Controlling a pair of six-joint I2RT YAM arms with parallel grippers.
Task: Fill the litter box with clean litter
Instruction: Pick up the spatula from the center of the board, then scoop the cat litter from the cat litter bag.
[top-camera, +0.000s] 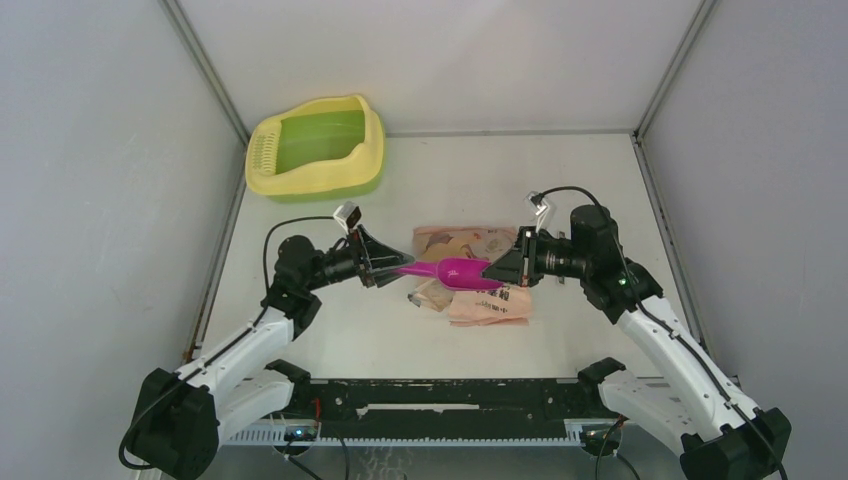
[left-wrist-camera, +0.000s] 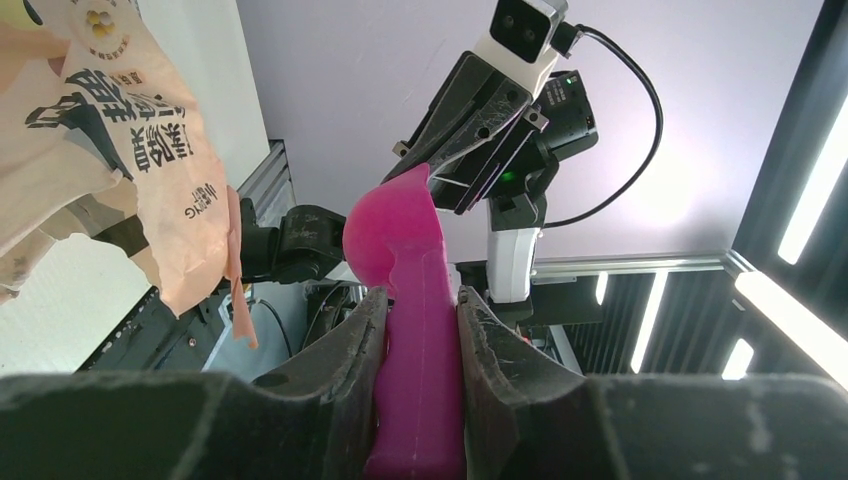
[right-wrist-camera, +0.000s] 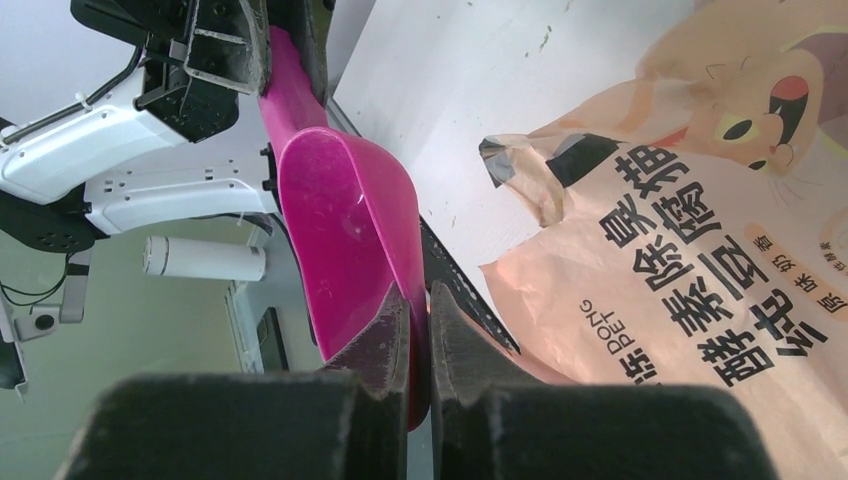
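Top external view: left gripper (top-camera: 385, 268) clamps the scoop (top-camera: 455, 272) by its handle, right gripper (top-camera: 497, 272) pinches its bowl edge; litter box (top-camera: 310, 181) sits at the desk's (top-camera: 560, 180) far-left corner. Opposed pulls could wrench the scoop free.

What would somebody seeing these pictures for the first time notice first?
The magenta scoop is held mid-table from both sides: the left end effector clamps its handle, and the right end effector pinches the bowl's rim. Beneath it lies a pink-orange printed bag. The yellow litter box sits in the far left corner, with nothing visible in its green basin.
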